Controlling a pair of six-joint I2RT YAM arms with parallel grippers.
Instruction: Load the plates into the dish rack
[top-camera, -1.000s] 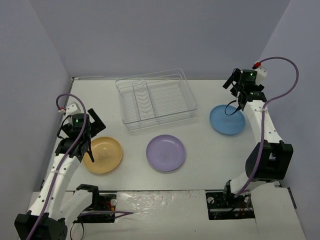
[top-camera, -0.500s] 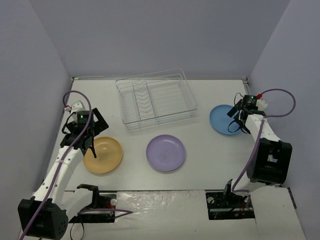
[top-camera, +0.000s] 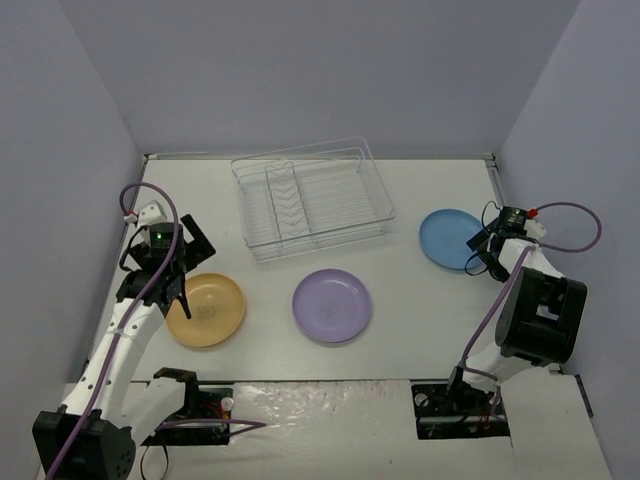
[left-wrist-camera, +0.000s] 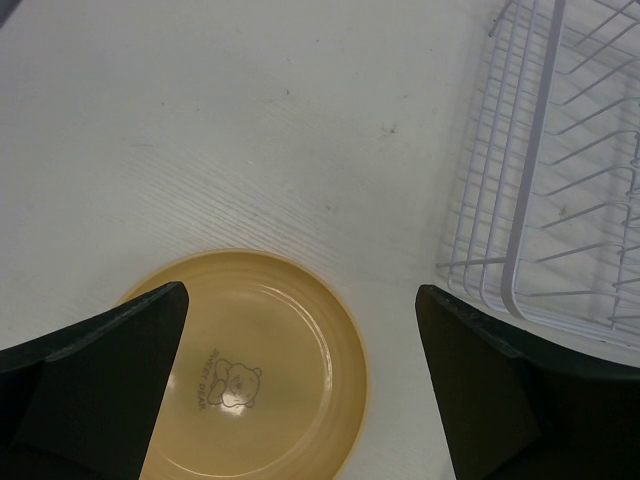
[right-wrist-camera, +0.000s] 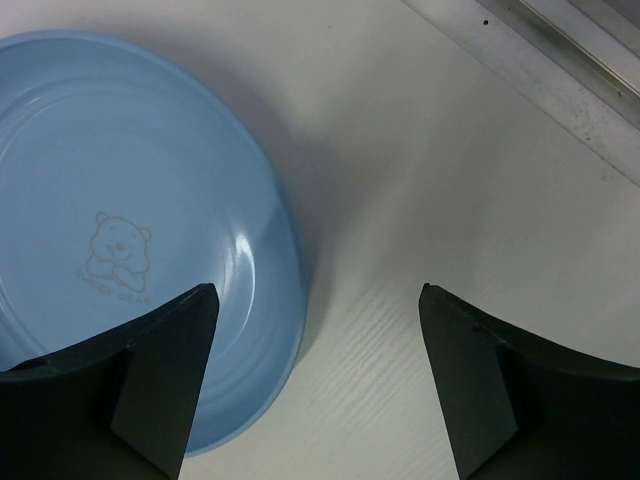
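at centre left the left gripper (top-camera: 172, 288) angled down over the yellow-orange plate (top-camera: 208, 312), fingers spread, empty; lavender plate (top-camera: 332, 306) lay at centre, below the dish rack (top-camera: 310, 200); at right the folded arm's right gripper (top-camera: 481, 256) straddled the blue plate (top-camera: 450, 239) rim, fingers apart, empty

In the left wrist view, the yellow plate (left-wrist-camera: 270, 370) ran off the bottom edge, and its lower left was hidden behind the left gripper (left-wrist-camera: 300, 290). The dish rack (left-wrist-camera: 540, 180) was cut by the top and right edges. In the right wrist view, the blue plate (right-wrist-camera: 130, 200) ran off the left edge, its lower part behind the right gripper (right-wrist-camera: 318, 290).
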